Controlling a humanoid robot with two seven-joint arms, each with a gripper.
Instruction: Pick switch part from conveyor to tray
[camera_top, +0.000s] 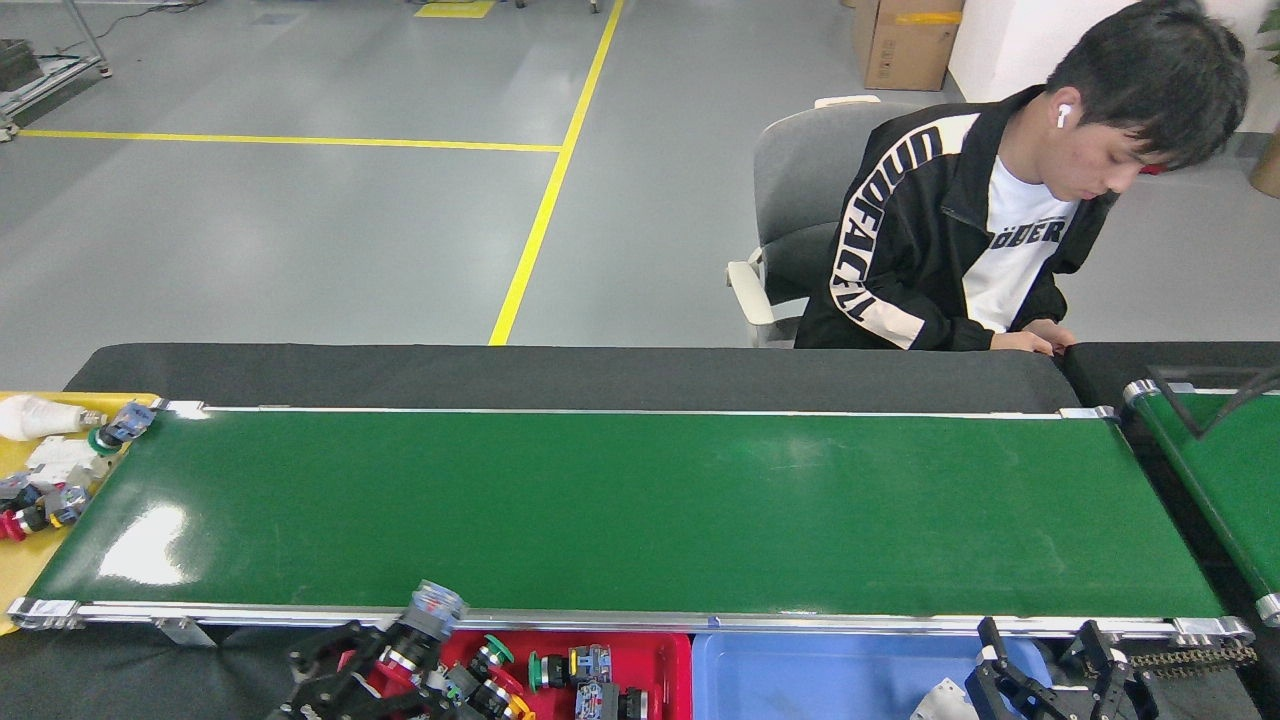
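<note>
The left claw is clamped on a switch part over the red tray — pickup looks done, only the release is left. The conveyor lies bare; the right claw waits spread and empty.

My feed is bright and evenly lit, with flat indoor light from overhead. The conveyor is glossy: a hard white glare patch sits near its left end, and a fainter sheen shows right of centre. Shadows are soft and short. The grey floor carries a mild, diffuse shine. Focus holds across the frame, though my left claw at the bottom edge reads dark with little detail. Straight lines bend slightly toward the edges.
</note>
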